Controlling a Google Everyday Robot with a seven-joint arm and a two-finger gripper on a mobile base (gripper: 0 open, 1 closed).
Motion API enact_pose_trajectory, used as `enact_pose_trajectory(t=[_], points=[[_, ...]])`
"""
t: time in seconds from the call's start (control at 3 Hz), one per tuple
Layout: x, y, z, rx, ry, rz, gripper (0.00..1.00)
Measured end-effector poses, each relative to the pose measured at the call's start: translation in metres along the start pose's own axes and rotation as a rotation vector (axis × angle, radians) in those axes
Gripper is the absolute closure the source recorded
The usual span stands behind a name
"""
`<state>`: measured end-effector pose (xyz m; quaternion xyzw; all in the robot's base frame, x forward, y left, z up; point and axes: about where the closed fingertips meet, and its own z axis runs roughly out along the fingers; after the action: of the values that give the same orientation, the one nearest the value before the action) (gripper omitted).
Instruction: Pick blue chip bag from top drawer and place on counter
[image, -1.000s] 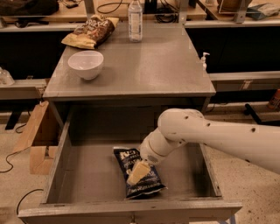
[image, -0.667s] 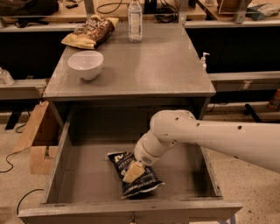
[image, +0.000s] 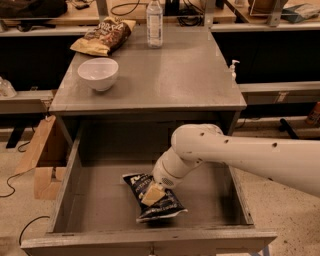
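Observation:
The blue chip bag (image: 162, 207) is dark navy with white lettering and lies tilted on the bottom of the open top drawer (image: 100, 197), near the middle front. My gripper (image: 151, 194) reaches down from the right on a white arm (image: 240, 155) and sits on the bag's middle, shut on it, with a tan fingertip (image: 150, 195) showing against the bag. The grey counter (image: 165, 75) lies above and behind the drawer.
On the counter stand a white bowl (image: 98, 73) at the left, a brown and yellow chip bag (image: 102, 37) at the back left and a clear water bottle (image: 154, 22) at the back. A cardboard box (image: 42, 162) stands left of the drawer.
My gripper has moved a little to the left over the drawer bottom, and the blue chip bag has shifted and turned with it.

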<state>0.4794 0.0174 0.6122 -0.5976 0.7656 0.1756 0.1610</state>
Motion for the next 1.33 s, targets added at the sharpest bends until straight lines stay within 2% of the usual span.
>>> enact_pose_trajectory(t=[0.33, 0.67, 1.0, 1.33], points=[[-0.001, -0.002, -0.007, 0.004, -0.005, -0.001, 1.0], [-0.011, -0.025, -0.086, 0.053, -0.068, -0.018, 1.0], [-0.009, -0.057, -0.214, 0.123, -0.113, -0.022, 1.0], [-0.006, -0.084, -0.276, 0.146, -0.133, 0.002, 1.0]])
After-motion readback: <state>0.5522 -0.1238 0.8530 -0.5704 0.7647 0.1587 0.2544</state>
